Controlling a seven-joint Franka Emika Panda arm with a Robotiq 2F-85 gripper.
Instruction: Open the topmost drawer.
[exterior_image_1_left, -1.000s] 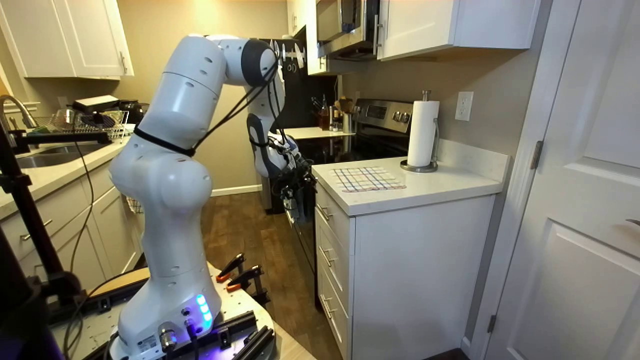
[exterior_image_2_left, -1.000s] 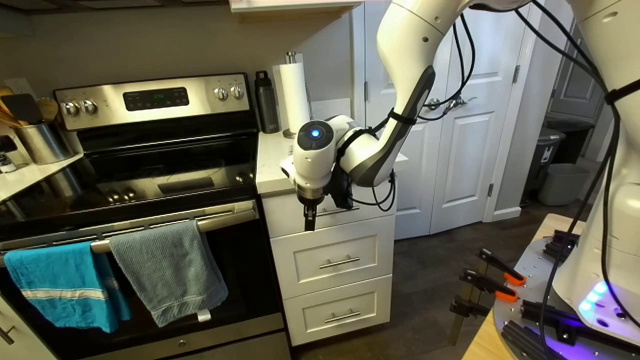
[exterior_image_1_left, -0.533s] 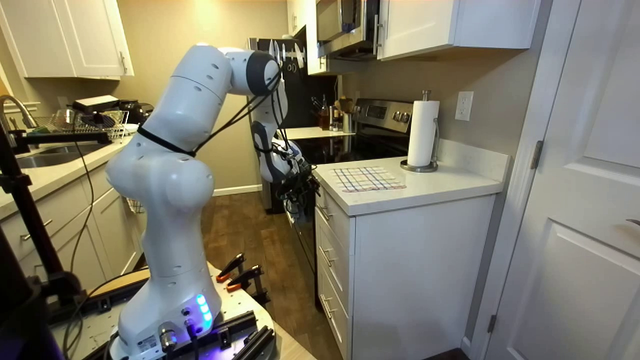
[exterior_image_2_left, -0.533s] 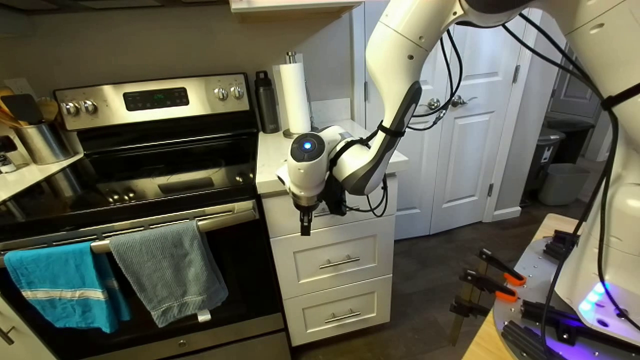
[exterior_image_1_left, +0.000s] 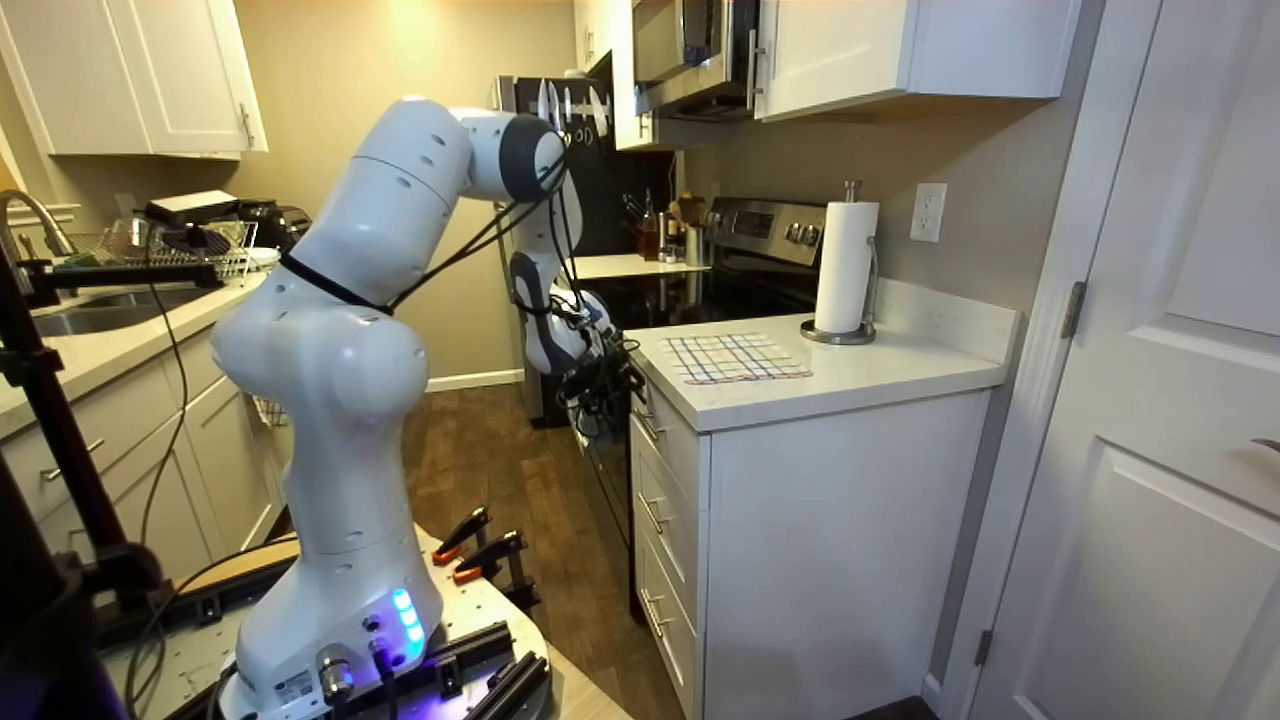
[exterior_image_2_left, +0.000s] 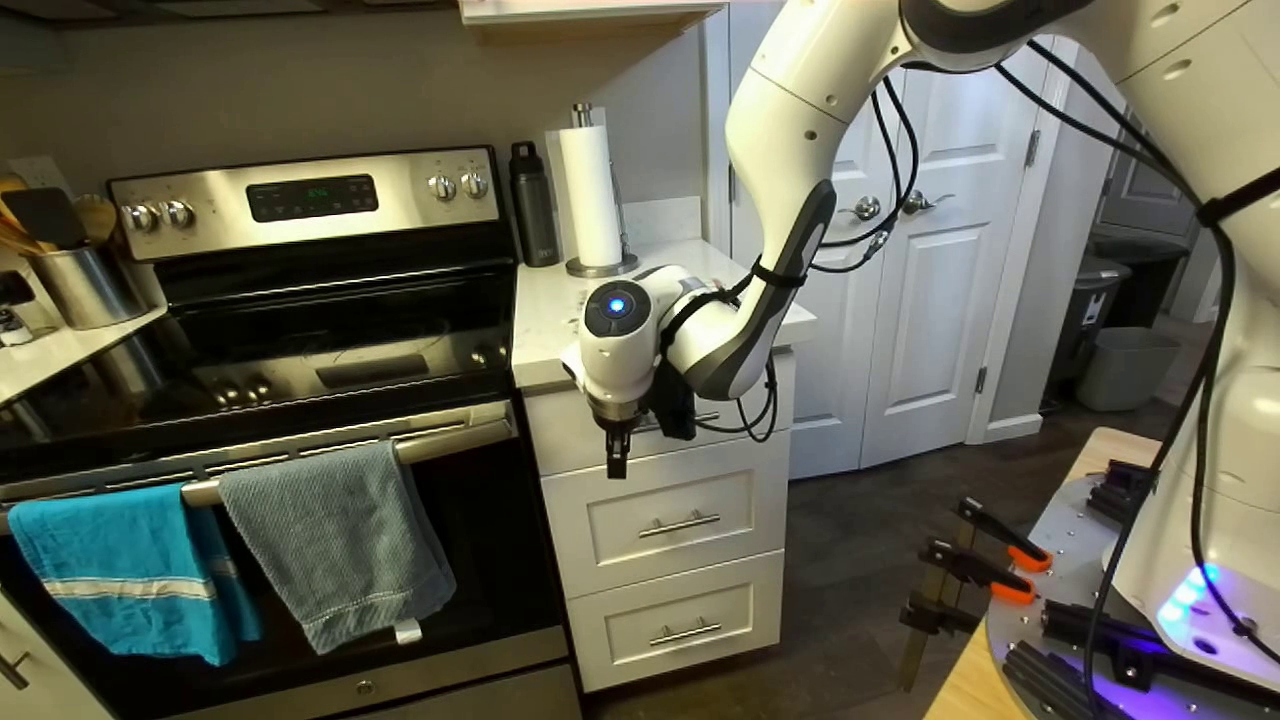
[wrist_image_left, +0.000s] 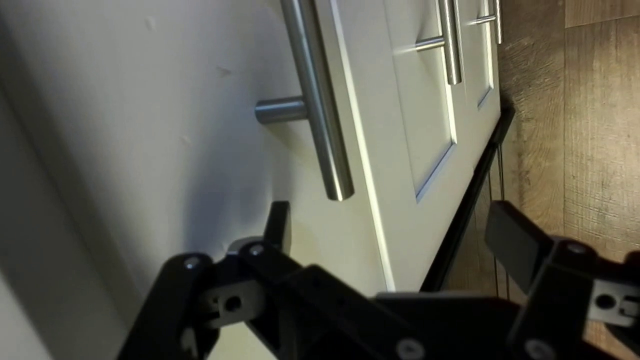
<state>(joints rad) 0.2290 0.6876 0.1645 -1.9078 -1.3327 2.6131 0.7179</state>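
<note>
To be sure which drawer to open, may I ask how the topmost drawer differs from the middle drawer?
The topmost drawer has a flat front; the middle drawer has a recessed panel. The topmost drawer's front looks shorter from top to bottom than the middle drawer's. The topmost handle is partly hidden by the arm in an exterior view; the middle handle shows fully there. Both look closed and white, with a metal bar handle.

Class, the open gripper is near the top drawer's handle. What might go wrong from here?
1. In the wrist view the gripper is by one end of the handle, so a grasp there might slip off.
2. One finger appears close to the drawer front and could scrape it.
</note>
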